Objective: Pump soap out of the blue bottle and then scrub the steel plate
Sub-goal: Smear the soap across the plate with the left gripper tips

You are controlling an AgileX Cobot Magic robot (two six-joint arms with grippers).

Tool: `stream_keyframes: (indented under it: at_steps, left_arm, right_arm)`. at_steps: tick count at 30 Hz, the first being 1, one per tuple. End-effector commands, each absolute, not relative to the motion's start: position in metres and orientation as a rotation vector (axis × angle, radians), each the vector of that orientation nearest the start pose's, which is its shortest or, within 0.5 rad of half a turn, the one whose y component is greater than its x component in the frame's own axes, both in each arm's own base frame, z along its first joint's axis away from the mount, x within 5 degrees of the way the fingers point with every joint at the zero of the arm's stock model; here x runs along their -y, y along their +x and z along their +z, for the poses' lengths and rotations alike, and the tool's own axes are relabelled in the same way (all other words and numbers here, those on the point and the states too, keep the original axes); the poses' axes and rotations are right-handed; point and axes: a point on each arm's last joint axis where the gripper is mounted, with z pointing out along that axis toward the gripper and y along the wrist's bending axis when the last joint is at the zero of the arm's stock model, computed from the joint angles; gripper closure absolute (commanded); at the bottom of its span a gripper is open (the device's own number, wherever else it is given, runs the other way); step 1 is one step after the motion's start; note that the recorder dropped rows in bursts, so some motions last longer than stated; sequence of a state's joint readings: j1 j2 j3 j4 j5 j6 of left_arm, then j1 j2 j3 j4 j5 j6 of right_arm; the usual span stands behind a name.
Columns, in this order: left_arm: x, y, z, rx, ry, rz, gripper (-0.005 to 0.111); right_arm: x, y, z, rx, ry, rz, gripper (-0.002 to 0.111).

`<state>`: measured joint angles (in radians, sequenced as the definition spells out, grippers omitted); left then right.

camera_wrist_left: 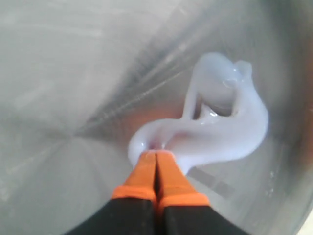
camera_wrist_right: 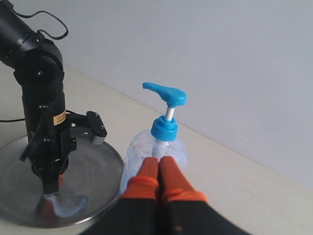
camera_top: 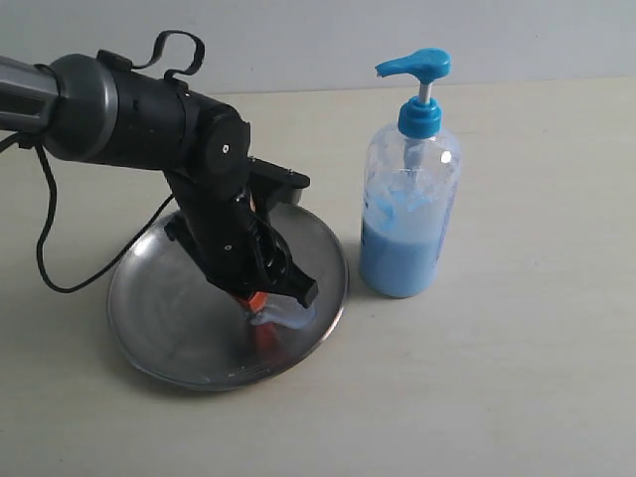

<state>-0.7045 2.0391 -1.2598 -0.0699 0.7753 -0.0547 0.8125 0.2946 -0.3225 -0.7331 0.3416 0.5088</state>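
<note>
Counting up: one steel plate (camera_top: 149,333), one blue bottle (camera_top: 407,234) with one pump head (camera_top: 414,65), one blob of soap (camera_wrist_left: 230,132). Two grippers, left gripper (camera_wrist_left: 156,155) and right gripper (camera_wrist_right: 159,160), two orange fingers (camera_wrist_left: 144,172) apiece. One black cable (camera_top: 41,229), one table (camera_top: 517,378).

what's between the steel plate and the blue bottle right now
Nothing sits there: only a narrow strip of bare table separates the steel plate from the blue bottle, so they stand apart. The exterior view shows it.
</note>
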Motion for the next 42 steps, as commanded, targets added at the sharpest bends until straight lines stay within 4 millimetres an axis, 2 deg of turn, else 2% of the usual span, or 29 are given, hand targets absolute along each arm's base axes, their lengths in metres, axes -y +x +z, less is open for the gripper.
stream_keyframes:
  at_steps: [1,6,14,22,33,42]
  left_arm:
    - [0.247,0.283,0.137,-2.887,0.960,-0.131,0.107]
    - [0.247,0.283,0.137,-2.877,0.986,-0.130,0.107]
    - [0.248,0.284,0.116,-2.918,1.009,-0.103,0.107]
    - [0.248,0.284,0.116,-2.922,0.996,-0.107,0.107]
    - [0.260,0.276,0.118,-2.938,1.013,-0.344,0.107]
    - [0.270,0.276,0.120,-2.906,0.956,-0.498,0.107]
  right_arm:
    - [-0.041,0.066,0.279,-1.560,-0.687,0.265,0.108]
    - [-0.041,0.066,0.279,-1.560,-0.687,0.265,0.108]
    - [-0.041,0.066,0.279,-1.560,-0.687,0.265,0.108]
    - [-0.040,0.065,0.280,-1.552,-0.684,0.269,0.108]
    - [-0.040,0.065,0.281,-1.546,-0.684,0.273,0.108]
    - [-0.040,0.065,0.280,-1.547,-0.682,0.275,0.108]
